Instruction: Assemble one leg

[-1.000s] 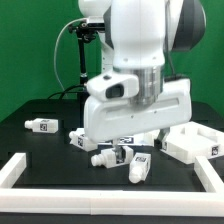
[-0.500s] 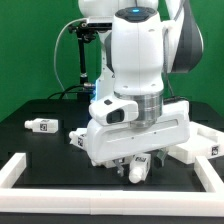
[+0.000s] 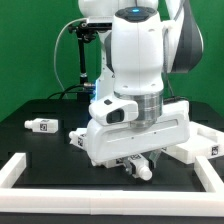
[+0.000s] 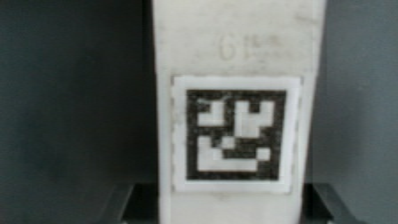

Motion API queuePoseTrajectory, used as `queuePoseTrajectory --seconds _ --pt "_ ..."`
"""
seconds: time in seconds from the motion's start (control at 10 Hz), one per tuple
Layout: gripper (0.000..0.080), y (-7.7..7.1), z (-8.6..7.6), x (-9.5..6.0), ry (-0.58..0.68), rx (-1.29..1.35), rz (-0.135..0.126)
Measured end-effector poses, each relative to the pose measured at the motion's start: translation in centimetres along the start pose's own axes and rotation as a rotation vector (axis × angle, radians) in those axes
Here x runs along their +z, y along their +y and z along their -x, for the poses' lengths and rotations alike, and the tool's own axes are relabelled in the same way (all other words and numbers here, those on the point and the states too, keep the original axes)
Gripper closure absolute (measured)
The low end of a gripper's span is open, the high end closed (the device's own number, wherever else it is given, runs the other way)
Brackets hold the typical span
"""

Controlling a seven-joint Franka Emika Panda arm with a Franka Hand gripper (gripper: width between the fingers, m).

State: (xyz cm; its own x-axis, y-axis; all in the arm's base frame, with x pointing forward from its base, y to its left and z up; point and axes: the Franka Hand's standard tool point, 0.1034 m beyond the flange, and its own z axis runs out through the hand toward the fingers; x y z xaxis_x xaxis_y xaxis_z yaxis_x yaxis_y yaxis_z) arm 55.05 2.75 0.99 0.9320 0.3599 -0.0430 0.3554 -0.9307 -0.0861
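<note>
Quick tally from my end: leg (image 3: 40, 124) (image 3: 75, 140) (image 3: 141, 171) x4, white panel (image 3: 195, 147) x1 over at 3 o'clock, border rail (image 3: 20, 170) (image 3: 206, 178) x2 at 7 and 5.

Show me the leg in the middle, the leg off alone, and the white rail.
Middle leg (image 4: 235, 60): wrist view, bare side above its tag.
Lone leg (image 3: 42, 125): exterior view, tagged side.
White rail (image 3: 18, 171): exterior view, top face.

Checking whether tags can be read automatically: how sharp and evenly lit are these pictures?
Wrist view: the leg is close up, its tag slightly soft yet legible, the embossed marks near it blurred. Exterior view: even light, no glare, small tags too coarse to read.
</note>
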Motion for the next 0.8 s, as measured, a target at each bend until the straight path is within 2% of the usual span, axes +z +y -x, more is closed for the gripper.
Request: queuePoseTrajectory --seconds 0.1,0.2,0.4,0.5,0.6,0.8 --pt "0.0514 -0.6 -0.3 -0.9 0.006 -0.016 0.004" --pt "0.0514 -1.5 -0.4 -2.9 0.016 -0.042 0.013" --pt "0.0514 -2.2 1.2 -5.6 0.031 -0.197 0.029" --pt "0.0514 -2.3 2.0 -6.2 0.03 -0.249 0.032" --pt "0.0514 -2.2 2.1 -6.3 0.043 -0.304 0.041" --pt "0.0514 -2.2 2.1 -6.2 0.041 -0.295 0.039"
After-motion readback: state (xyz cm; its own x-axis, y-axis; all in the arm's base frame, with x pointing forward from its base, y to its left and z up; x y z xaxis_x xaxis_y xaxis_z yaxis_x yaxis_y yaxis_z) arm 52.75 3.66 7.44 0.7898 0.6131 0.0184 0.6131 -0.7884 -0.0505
